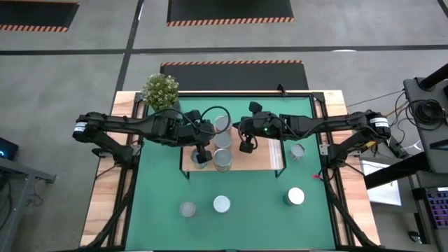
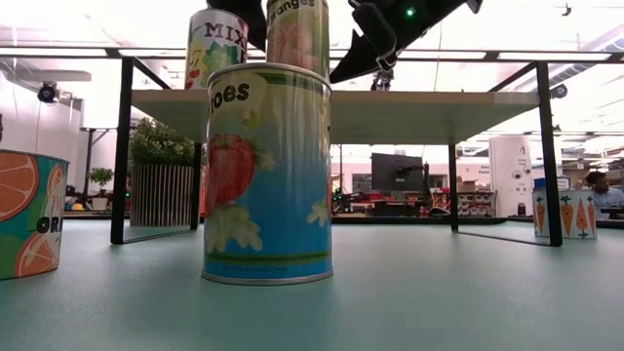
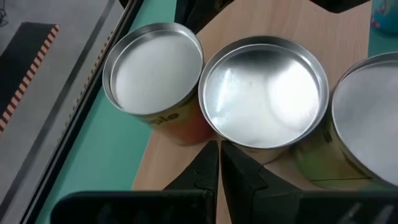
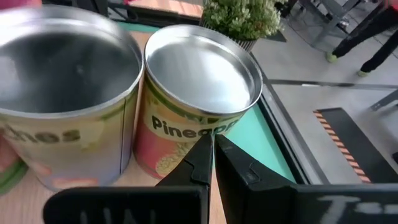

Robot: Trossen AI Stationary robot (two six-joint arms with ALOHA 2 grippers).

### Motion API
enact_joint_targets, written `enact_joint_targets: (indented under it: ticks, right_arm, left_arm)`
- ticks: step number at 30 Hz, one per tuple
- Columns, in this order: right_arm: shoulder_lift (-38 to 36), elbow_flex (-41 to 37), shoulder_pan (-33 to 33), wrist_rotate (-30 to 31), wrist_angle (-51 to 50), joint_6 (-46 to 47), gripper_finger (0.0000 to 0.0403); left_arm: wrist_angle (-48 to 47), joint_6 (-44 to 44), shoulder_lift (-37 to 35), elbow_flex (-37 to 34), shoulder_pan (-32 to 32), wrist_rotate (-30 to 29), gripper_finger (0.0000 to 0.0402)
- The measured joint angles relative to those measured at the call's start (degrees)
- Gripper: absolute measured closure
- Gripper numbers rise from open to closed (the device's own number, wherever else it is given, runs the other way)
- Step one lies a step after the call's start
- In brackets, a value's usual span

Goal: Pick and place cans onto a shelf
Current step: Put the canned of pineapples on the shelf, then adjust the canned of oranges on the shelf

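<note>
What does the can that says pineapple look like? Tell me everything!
The pineapple can is a small metal cylinder standing upright on the wooden shelf, near the potted plant. Its silvery round top is sealed and has a raised rim. The label is red and yellow with green lettering. Another can stands close beside it. The right gripper sits just in front, fingers shut.

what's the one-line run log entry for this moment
left gripper: shut, empty, over shelf | right gripper: shut, empty, over shelf | cans on shelf: four | cans on mat: four
</note>
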Motion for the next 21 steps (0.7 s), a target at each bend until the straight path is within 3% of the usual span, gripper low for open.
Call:
enact_joint_targets:
  ticks: [9,16,21]
  right_arm:
    - [-0.08,0.01,0.0,0.17,0.39,-0.65,0.0394]
    - [-4.04,0.02,0.62,-0.01,-6.74,2.85,0.0394]
    - [-5.57,-0.49,2.77,-7.56,-11.18,5.44,0.0394]
  left_arm:
    - [0.29,-1.4,-0.11,0.07,0.0,-0.22,0.0402]
    - [-0.81,-2.99,-2.43,0.07,-1.32,-0.4,0.0402]
    - [-0.47,-4.06,-4.32,0.07,-4.41,-0.64,0.0402]
